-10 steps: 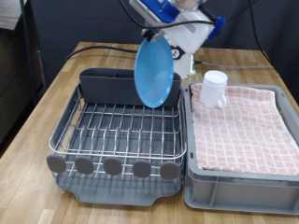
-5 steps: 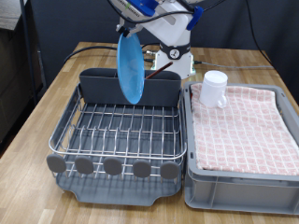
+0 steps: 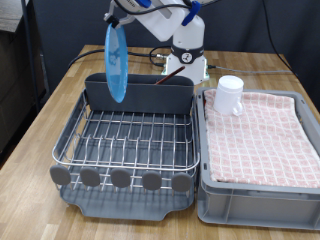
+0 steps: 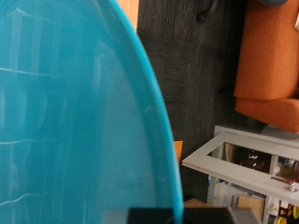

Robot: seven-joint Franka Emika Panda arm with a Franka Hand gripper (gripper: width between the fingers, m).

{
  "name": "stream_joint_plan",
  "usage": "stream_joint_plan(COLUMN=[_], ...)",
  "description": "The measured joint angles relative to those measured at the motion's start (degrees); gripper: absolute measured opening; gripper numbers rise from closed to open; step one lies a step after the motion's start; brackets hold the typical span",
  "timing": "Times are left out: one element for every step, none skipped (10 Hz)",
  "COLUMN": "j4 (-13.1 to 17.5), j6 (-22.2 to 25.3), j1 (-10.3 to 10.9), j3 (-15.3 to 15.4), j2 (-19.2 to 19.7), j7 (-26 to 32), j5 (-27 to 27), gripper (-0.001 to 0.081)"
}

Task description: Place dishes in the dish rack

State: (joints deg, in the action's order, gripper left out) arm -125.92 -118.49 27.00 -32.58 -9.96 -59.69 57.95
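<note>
The bright-blue plate point(image 3: 115, 63) hangs on edge, held at its top by my gripper point(image 3: 119, 18), above the left part of the dish rack point(image 3: 125, 140) near its tall grey back compartment point(image 3: 140, 95). The plate fills most of the wrist view point(image 4: 75, 121), and a dark finger shows at the bottom there. The white mug point(image 3: 230, 95) stands on the pink-and-white checked cloth point(image 3: 260, 135) in the grey bin at the exterior view's right. The wooden spoon's handle sticks up from the back compartment.
The rack's wire grid holds nothing. The grey bin point(image 3: 255, 200) stands close against the rack's right side. Both rest on a wooden table point(image 3: 40, 130). The robot base point(image 3: 185, 60) and cables sit behind the rack.
The gripper has carried the plate from above the rack's right back part to the exterior view's left, and the plate has turned from face-on to nearly edge-on.
</note>
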Motion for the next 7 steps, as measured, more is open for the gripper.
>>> stream_joint_plan(j4=[0.28,0.46,0.52,0.54,0.53,0.51,0.42], j6=[-1.28,-2.62,-4.15,-5.83,-7.5,-8.99,-10.45], j1=[-0.15,-0.31,-0.5,-0.62,-0.71,-0.78,-0.87], j3=[-1.01,-1.91,-2.76,-3.59,-4.38,-5.1,-5.74], j2=[0.57,1.26,2.0,2.82,3.7,4.68,5.69], j7=[1.62,2.93,3.64,4.09,4.38,4.51,4.53], j5=[0.77,1.21,1.62,1.92,2.07,2.14,2.22], gripper=[0.0019,0.0019,0.0019,0.0019,0.0019,0.0019,0.0019])
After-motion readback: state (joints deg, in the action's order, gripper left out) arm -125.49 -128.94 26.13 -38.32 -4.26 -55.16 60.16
